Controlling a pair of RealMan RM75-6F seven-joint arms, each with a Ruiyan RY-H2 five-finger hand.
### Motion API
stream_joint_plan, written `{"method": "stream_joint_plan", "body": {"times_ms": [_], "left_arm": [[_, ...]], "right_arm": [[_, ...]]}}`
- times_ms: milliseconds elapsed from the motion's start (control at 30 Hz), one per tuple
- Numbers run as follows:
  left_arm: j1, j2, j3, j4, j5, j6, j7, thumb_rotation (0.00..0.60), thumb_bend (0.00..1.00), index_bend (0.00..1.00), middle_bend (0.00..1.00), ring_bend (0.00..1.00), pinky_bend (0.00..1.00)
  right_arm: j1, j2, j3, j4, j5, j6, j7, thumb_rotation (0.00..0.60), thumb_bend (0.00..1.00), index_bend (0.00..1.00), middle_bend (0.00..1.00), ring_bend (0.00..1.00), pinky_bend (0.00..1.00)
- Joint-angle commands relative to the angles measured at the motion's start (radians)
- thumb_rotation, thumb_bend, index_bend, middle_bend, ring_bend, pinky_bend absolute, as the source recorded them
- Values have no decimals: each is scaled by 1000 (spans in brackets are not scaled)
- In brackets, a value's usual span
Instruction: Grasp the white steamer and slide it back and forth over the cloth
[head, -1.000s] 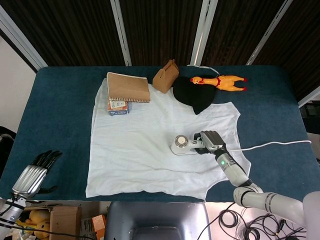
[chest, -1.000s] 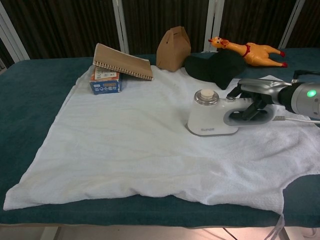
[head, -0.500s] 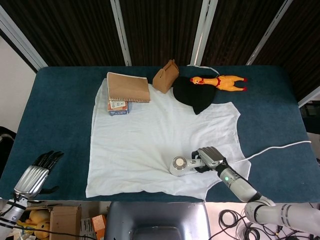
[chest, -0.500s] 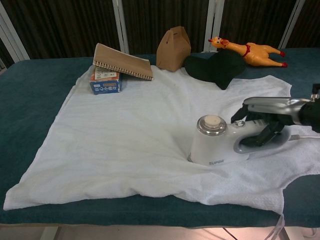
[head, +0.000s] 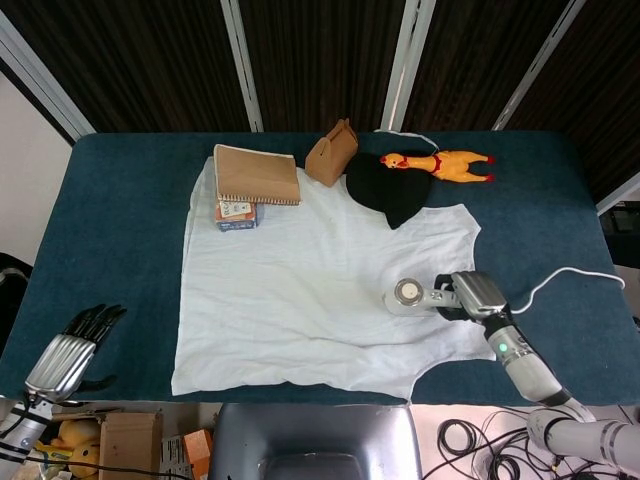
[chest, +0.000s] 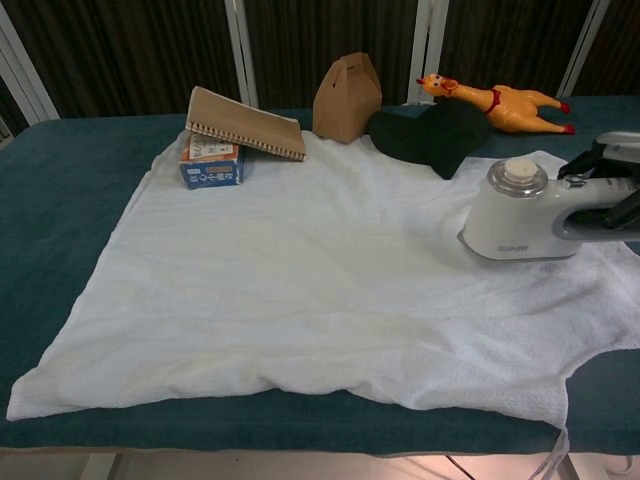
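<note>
The white steamer (head: 412, 296) (chest: 515, 215) is held just above the right part of the white cloth (head: 300, 290) (chest: 300, 270). My right hand (head: 478, 295) (chest: 612, 180) grips its handle from the right side, fingers wrapped around it. In the chest view only the fingers show at the frame's right edge. My left hand (head: 72, 350) hovers over the table's near left corner, fingers apart and holding nothing; the chest view does not show it.
Along the cloth's far edge lie a brown notebook (head: 257, 174) on a blue box (head: 236, 212), a small brown paper bag (head: 332, 152), a black cloth (head: 390, 190) and a yellow rubber chicken (head: 438, 163). The steamer's white cord (head: 570, 275) trails off to the right.
The right hand has moved the steamer to the right and slightly away over the cloth, after pulling it toward the near edge. The left hand has not moved.
</note>
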Motion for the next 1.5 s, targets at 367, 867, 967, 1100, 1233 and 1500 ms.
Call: {"method": "stream_joint_plan", "body": {"times_ms": [367, 867, 967, 1100, 1233, 1500], "left_arm": [[-4, -15, -4, -1, 10, 8, 13, 600, 22, 54, 77, 17, 109], [5, -34, -12, 23, 28, 61, -11, 600, 6, 54, 72, 12, 109], [4, -34, -11, 21, 29, 60, -8, 600, 6, 54, 72, 12, 110], [5, -30, -7, 11, 33, 59, -2, 600, 5, 54, 72, 11, 109], [8, -25, -5, 2, 38, 68, 2, 600, 3, 54, 72, 11, 110], [11, -17, -4, -7, 37, 72, -2, 600, 0, 54, 72, 11, 109]], "right_arm": [[-50, -8, -40, 213, -84, -92, 202, 600, 759, 684, 762, 667, 763], [-77, 107, -64, 115, -165, -96, 282, 600, 258, 0, 34, 41, 218], [-83, 133, -74, 90, -182, -93, 277, 600, 236, 0, 2, 0, 255], [-89, 152, -80, 71, -188, -87, 254, 600, 218, 0, 0, 0, 234], [-96, 171, -81, 52, -180, -76, 213, 600, 183, 0, 0, 0, 159], [-110, 203, -83, 9, -150, -57, 115, 600, 126, 0, 0, 0, 76]]}}
